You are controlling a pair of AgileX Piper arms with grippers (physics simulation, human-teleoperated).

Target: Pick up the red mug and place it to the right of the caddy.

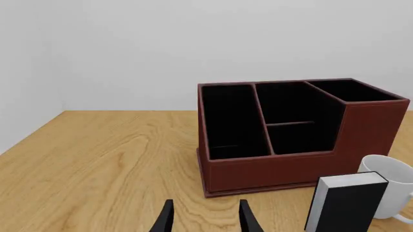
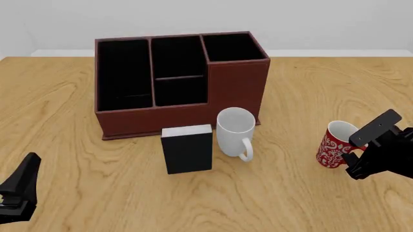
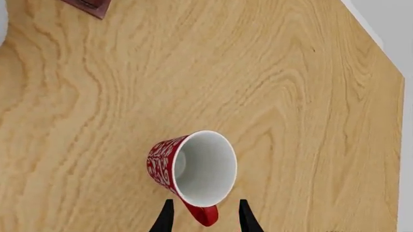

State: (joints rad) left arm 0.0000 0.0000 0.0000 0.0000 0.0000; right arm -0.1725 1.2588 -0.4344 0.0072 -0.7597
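The red mug (image 2: 332, 147) with its white floral pattern stands on the table well to the right of the caddy (image 2: 232, 87), apart from it and slightly tilted. My right gripper (image 2: 356, 157) is at the mug's right side. In the right wrist view the red mug (image 3: 187, 169) shows its white inside, and its loop handle lies between the fingers of the open right gripper (image 3: 205, 220), which do not press on it. The left gripper (image 2: 22, 186) rests open and empty near the front left edge, facing the caddy (image 1: 284, 169).
A plain white mug (image 2: 233, 128) and a black box with a white top (image 2: 187, 152) stand side by side just in front of the caddy. The left wrist view shows the same white mug (image 1: 393, 183) and black box (image 1: 345, 203).
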